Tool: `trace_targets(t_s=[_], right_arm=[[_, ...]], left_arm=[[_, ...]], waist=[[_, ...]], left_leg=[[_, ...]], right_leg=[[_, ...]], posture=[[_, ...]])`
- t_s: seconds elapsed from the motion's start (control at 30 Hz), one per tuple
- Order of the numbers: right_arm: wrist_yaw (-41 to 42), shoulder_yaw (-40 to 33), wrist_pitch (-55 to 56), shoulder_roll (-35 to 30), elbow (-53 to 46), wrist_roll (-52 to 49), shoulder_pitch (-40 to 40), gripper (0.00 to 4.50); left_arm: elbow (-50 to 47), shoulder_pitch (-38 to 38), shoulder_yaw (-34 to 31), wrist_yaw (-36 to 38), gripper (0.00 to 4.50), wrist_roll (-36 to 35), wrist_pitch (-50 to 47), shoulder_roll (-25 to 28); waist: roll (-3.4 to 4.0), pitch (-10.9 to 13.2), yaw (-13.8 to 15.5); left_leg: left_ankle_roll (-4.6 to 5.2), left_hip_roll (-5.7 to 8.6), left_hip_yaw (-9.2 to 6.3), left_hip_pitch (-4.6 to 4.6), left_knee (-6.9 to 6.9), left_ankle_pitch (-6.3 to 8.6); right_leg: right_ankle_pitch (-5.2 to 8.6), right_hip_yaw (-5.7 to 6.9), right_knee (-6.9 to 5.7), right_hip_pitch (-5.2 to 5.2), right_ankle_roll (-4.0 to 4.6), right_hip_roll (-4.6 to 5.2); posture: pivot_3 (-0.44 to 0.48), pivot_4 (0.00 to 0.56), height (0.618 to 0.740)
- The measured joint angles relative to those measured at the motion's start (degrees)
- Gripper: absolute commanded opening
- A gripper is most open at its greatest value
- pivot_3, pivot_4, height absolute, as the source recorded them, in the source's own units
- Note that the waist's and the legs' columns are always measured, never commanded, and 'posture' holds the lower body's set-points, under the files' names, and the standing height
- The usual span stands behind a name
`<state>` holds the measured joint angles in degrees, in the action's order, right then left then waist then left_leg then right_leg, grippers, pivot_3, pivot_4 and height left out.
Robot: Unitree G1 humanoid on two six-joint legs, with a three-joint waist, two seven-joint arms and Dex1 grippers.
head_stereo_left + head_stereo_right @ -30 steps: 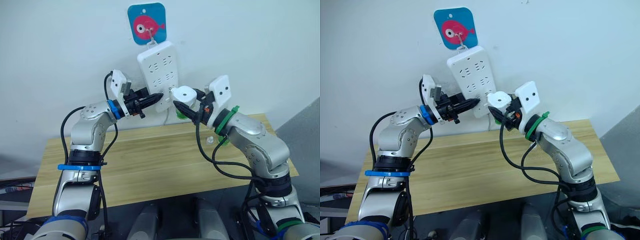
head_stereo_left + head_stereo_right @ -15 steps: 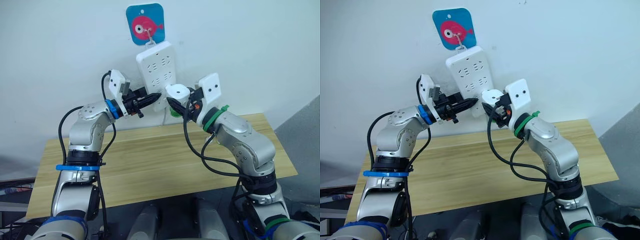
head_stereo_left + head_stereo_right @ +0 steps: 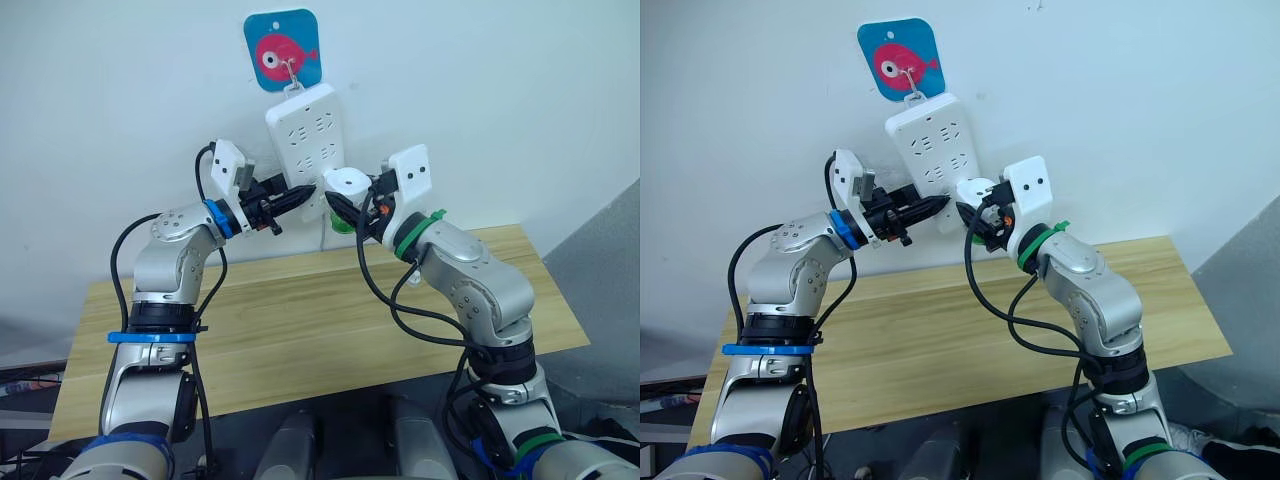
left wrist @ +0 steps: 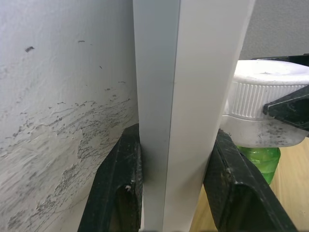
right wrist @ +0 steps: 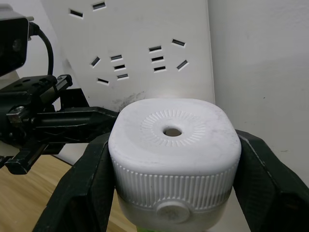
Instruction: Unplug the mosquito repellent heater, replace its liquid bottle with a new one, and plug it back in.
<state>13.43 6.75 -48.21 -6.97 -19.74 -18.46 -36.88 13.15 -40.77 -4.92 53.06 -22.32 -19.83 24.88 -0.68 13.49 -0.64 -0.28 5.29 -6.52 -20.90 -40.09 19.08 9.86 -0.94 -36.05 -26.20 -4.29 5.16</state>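
Against the wall, left gripper (image 3: 305, 193) pinches the lower edge of the hanging white power strip (image 3: 305, 135), one finger on each side. Just beside it, right gripper (image 5: 174, 159) clamps the mosquito repellent heater (image 5: 175, 145), green bottle (image 4: 258, 159) beneath, at the strip's lower face.

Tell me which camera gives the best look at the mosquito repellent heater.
The right wrist view: the mosquito repellent heater sits centred between the right gripper's fingers, face and central hole plain. The eye views show it small by the power strip; the left wrist view shows its side.
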Motion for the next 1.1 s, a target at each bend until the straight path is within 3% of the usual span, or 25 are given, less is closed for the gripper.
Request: trace_targets(t_s=[0.03, 0.17, 0.2, 0.6, 0.7, 0.73, 0.97, 1.03, 1.1], right_arm=[[0.06, 0.46, 0.23, -0.4, -0.05, 0.39, -0.02, 2.93], [0.08, 1.76, 1.43, -2.23, 1.02, 2.6, -0.3, 4.32], [0.19, 1.84, 1.42, -2.64, 1.34, 2.85, -0.28, 4.45], [8.84, -1.34, -8.26, -15.23, -14.12, -4.26, 9.89, 4.45], [11.41, -3.58, -11.38, -16.79, -16.66, -8.82, 12.62, 3.94], [11.63, -4.06, -11.95, -16.79, -16.78, -9.91, 13.07, 3.56], [11.44, -4.75, -12.3, -14.89, -15.96, -12.38, 11.52, 0.92], [11.57, -4.38, -12.16, -14.67, -15.37, -12.56, 10.99, 0.15], [11.74, -3.72, -12.12, -13.8, -14.48, -13.08, 10.57, 0.06]], left_arm=[[-0.02, 0.01, 0.0, 0.0, 1.31, 0.0, 0.0, 0.0], [-0.91, 0.16, 0.11, 0.18, 1.31, -0.55, -0.09, -0.83], [-1.41, 0.22, 0.23, 0.24, 1.31, -0.85, -0.08, -1.15], [-1.66, 1.74, -0.14, 0.27, 1.31, -0.87, 2.93, -0.43], [-1.65, 2.09, -0.14, 0.04, 1.31, -0.73, 3.26, 0.12], [-1.65, 2.25, -0.16, -0.01, 2.05, -0.58, 3.57, 0.36], [-3.19, 11.62, -1.87, 0.48, 4.24, -0.09, 3.81, 6.71], [-5.6, 15.22, -3.05, 0.75, 4.5, -0.42, 2.68, 9.02], [-9.3, 17.63, -4.44, 0.57, 4.5, -1.59, 1.34, 10.31]], waist=[[0.0, 0.0, -0.02], [-0.01, -0.04, 0.18], [-0.02, -0.04, 0.45], [-0.08, -0.13, 0.42], [-0.14, -0.4, 0.43], [-0.16, -0.5, 0.4], [-0.16, -0.54, -0.72], [-0.17, -0.54, -0.8], [-0.18, -0.55, -0.44]], left_leg=[[0.0, 0.0, 0.0, 0.0, 0.0, 0.0], [0.0, 0.02, -0.04, -0.03, 0.01, 0.0], [0.0, 0.0, -0.11, -0.1, 0.01, 0.0], [0.09, 0.03, -0.1, -0.79, 0.03, 0.07], [0.1, 0.03, -0.01, -0.78, 0.04, 0.07], [0.1, 0.03, 0.03, -0.78, 0.03, 0.07], [0.1, -0.04, 0.16, -0.79, 0.09, 0.07], [0.1, -0.02, 0.12, -0.82, 0.08, 0.07], [0.1, 0.02, 0.09, -0.86, 0.05, 0.07]], right_leg=[[0.0, 0.0, 0.0, 0.0, 0.0, 0.0], [0.0, 0.04, 0.03, 0.0, 0.0, 0.01], [0.0, 0.11, 0.1, -0.03, 0.0, 0.0], [0.01, 0.31, 0.15, -0.76, 0.01, 0.1], [0.01, 0.24, 0.14, -0.79, 0.01, 0.09], [0.01, 0.2, 0.13, -0.81, 0.01, 0.09], [0.01, 0.14, 0.06, -0.99, 0.01, 0.08], [0.01, 0.17, 0.08, -1.01, 0.01, 0.09], [0.01, 0.19, 0.08, -1.0, 0.01, 0.11]], posture=[[0.037, 0.186, 0.74], [0.037, 0.186, 0.74], [0.037, 0.186, 0.74], [0.024, 0.176, 0.74], [0.028, 0.178, 0.74], [0.025, 0.18, 0.74], [0.057, 0.189, 0.74], [0.068, 0.192, 0.74], [0.084, 0.194, 0.74]])
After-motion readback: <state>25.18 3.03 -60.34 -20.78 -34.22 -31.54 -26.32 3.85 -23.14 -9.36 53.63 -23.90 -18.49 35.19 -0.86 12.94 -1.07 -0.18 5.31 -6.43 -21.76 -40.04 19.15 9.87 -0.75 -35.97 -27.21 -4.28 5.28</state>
